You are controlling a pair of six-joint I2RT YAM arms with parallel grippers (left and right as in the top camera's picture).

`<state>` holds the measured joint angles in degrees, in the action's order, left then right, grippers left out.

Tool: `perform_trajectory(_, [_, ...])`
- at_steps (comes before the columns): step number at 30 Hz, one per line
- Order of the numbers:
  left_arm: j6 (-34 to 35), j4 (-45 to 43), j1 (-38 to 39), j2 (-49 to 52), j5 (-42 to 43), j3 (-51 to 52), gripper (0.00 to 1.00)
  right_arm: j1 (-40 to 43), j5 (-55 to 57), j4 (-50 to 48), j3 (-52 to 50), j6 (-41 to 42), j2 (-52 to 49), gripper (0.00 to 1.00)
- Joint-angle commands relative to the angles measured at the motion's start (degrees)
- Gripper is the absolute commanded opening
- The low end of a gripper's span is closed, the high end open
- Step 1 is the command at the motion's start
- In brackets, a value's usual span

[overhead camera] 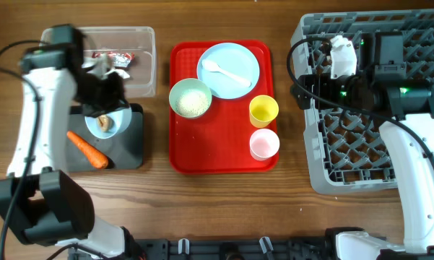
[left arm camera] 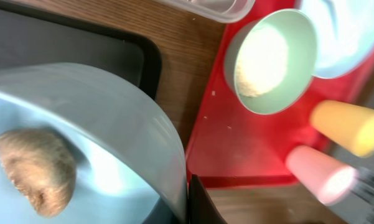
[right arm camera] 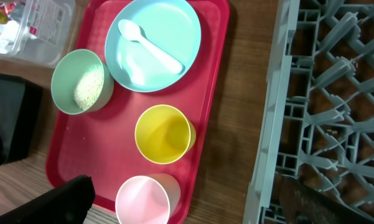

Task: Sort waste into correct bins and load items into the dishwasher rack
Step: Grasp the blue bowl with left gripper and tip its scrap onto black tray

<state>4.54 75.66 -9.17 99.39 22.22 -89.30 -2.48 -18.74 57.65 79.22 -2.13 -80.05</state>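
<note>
One pale blue plastic bowl (overhead camera: 101, 124), rim pinched by left tool (overhead camera: 103, 101) over shallow black tray (overhead camera: 131, 148), likely to dump brown food lump (left arm camera: 34, 171); right tool (overhead camera: 301, 90) spread.

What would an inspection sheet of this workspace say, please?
Surface: wooden table.
Job's things: carrot on black tray; wrapper in clear tub; rice bowl, plate, yellow cup, pink cup on red tray; rack, no dishes seen inside.
Clutter: white spoon on plate.
Grippers: left tool shut on blue bowl with brown lump, over black tray; right tool open over rack edge.
Cables: black cable loops beside right arm.
Surroundings: nothing seen.
</note>
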Motion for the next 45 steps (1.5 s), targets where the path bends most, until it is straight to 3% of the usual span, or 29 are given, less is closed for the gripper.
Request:
perform_trajectory(1, [-15.76,0.96,-10.71,0.81,22.60,2.12,0.04,-0.20,1.11,-0.15,0.92,0.66,-0.37,0.98])
perform_trajectory(5, [-24.85,-0.57,-19.47,0.81,32.22,8.68,0.04,-0.20,1.14,-0.24,0.92,0.63,-0.37,0.98])
perform_trajectory(9, [-26.27,-6.93,-24.30,0.81,38.73,17.51,0.04,-0.20,1.11,-0.92,0.92,0.66,-0.37,0.98])
perform_trajectory(11, [-30.34,-8.13,-26.34,0.81,45.46,21.29,0.04,-0.20,1.11,-1.05,0.92,0.66,-0.37,0.98])
perform_trajectory(18, [-38.73,-7.50,-27.06,0.81,55.56,23.52,0.04,-0.20,1.11,-1.03,0.92,0.79,-0.37,0.98])
perform_trajectory(27, [-39.89,-5.68,-27.06,0.81,64.76,23.52,0.04,-0.20,1.11,-1.01,0.92,0.63,-0.37,0.98])
perform_trajectory(34, [-40.35,-4.72,-26.32,0.66,60.94,23.50,0.04,-0.20,1.11,-1.07,0.92,0.63,-0.39,0.99])
perform_trajectory(40, [-39.71,-5.57,-14.27,-5.66,49.94,19.15,0.04,-0.20,1.11,-1.14,0.92,0.81,-0.42,1.00])
perform_trajectory(43, [-27.02,-12.79,-3.50,-10.40,38.38,17.90,0.04,-0.20,1.11,-1.36,0.92,1.27,-0.44,1.00])
perform_trajectory(45, [-13.68,-18.99,5.29,-12.87,22.80,17.92,0.04,-0.20,1.09,-1.44,0.92,1.29,-0.44,1.00])
